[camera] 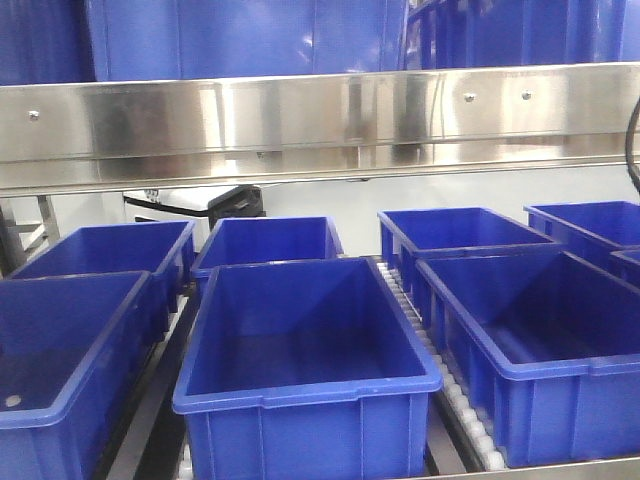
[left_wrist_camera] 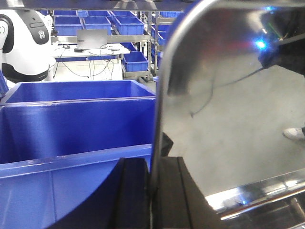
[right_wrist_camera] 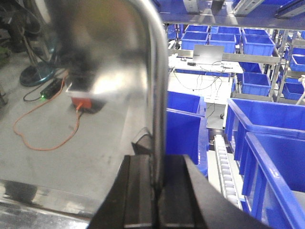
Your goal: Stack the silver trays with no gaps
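Observation:
In the left wrist view a silver tray [left_wrist_camera: 228, 119] stands on edge and fills the right half. My left gripper [left_wrist_camera: 151, 191] is shut on its rounded rim, one black finger [left_wrist_camera: 133, 191] on each side. In the right wrist view a silver tray [right_wrist_camera: 95, 71] fills the left half. My right gripper [right_wrist_camera: 157, 191] is shut on its rim, its fingers [right_wrist_camera: 140, 191] pressed against it. I cannot tell whether both grippers hold the same tray. Neither gripper nor any tray shows in the front view.
Several open blue bins [camera: 310, 340] stand in rows on roller conveyors [camera: 455, 400] under a steel shelf rail [camera: 320, 120]. Blue bins lie close left of the left gripper [left_wrist_camera: 71, 124] and right of the right gripper [right_wrist_camera: 267, 143]. A white robot [left_wrist_camera: 24, 43] stands far back.

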